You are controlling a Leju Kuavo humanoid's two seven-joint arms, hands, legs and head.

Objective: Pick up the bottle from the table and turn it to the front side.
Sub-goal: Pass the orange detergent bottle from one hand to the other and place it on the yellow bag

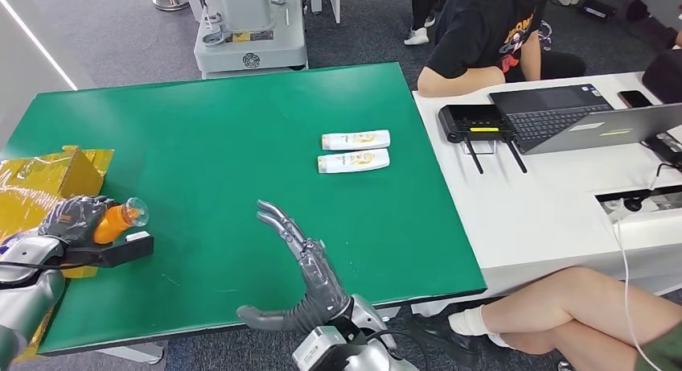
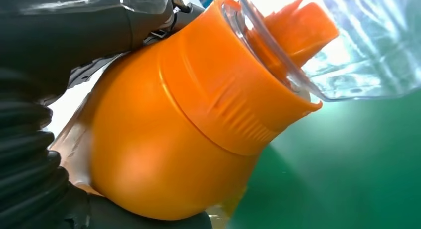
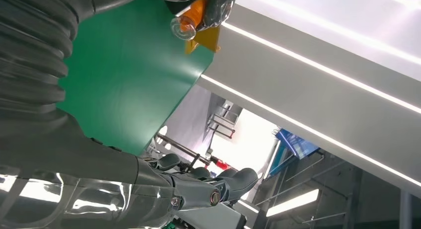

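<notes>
The right hand (image 1: 301,270) hovers nearest, over the front edge of the green bench (image 1: 225,146), fingers spread and grasping nothing. At the bench's left edge the left hand (image 1: 74,218) grips the orange plastic bottle with a clear cap (image 1: 119,220), held lifted just above the surface, cap pointing toward the middle of the bench. Well apart, 2 white tubes with yellow labels (image 1: 355,150) lie side by side near the right edge. Crumpled yellow packaging (image 1: 48,178) sits behind the left hand.

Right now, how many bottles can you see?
3: an orange bottle held in the left hand at the table's left edge, and two white bottles lying side by side toward the right edge.
</notes>
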